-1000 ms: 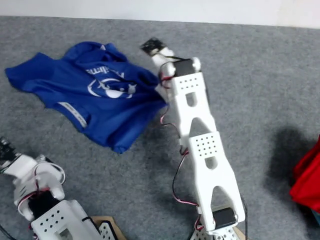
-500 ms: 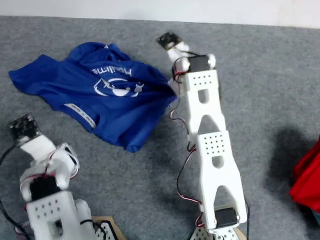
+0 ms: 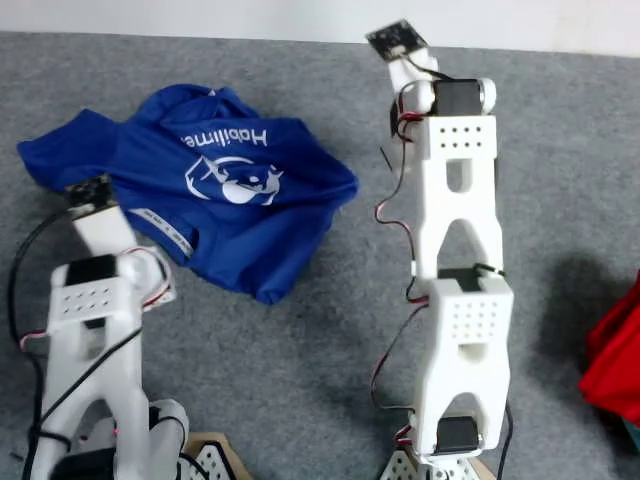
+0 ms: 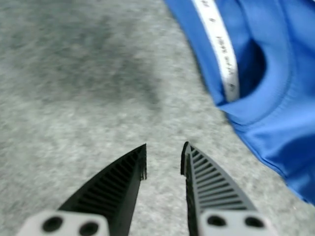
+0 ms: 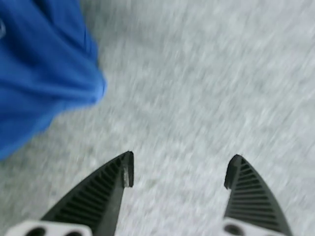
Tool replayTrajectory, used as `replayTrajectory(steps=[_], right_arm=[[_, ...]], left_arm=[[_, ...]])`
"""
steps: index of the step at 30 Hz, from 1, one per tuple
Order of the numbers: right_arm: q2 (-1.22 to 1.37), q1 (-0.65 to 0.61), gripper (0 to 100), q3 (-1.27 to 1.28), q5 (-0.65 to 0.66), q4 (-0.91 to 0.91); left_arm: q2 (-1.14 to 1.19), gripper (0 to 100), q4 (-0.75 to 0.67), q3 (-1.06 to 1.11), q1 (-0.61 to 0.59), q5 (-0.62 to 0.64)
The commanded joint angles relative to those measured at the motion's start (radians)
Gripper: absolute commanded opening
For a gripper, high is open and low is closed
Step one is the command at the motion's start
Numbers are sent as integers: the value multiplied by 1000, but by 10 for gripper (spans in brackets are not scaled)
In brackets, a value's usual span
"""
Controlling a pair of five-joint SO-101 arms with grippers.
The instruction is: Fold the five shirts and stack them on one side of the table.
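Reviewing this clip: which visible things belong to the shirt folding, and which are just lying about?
Part of the job:
blue shirt, crumpled and unfolded
red cloth at the table's edge, likely another shirt
left hand and right hand, both open, holding nothing

Just there:
grey mat covering the table
tan board by the arm bases

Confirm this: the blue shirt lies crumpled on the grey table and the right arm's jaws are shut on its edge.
Wrong on the jaws. The blue shirt does lie crumpled on the grey table, but the jaws of the right arm are open, not shut on its edge: the right wrist view shows them spread over bare table beside the cloth.
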Motion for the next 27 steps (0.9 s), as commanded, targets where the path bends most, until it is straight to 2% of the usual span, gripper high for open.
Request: replayTrajectory(steps=[1,4,10,23,27], right_arm=[[-156,22,296,173,-14,-4],[-205,54,296,263,-12,-41],[-274,114,296,392,-15,-77],[-400,174,296,750,-18,-321],[-475,170,296,874,-18,-401]], left_arm=[[8,136,23,-45,116,3],[13,137,66,-61,206,-8],[15,137,153,-71,358,-137],[19,137,81,-84,536,-121],[127,137,86,-148,542,-75]])
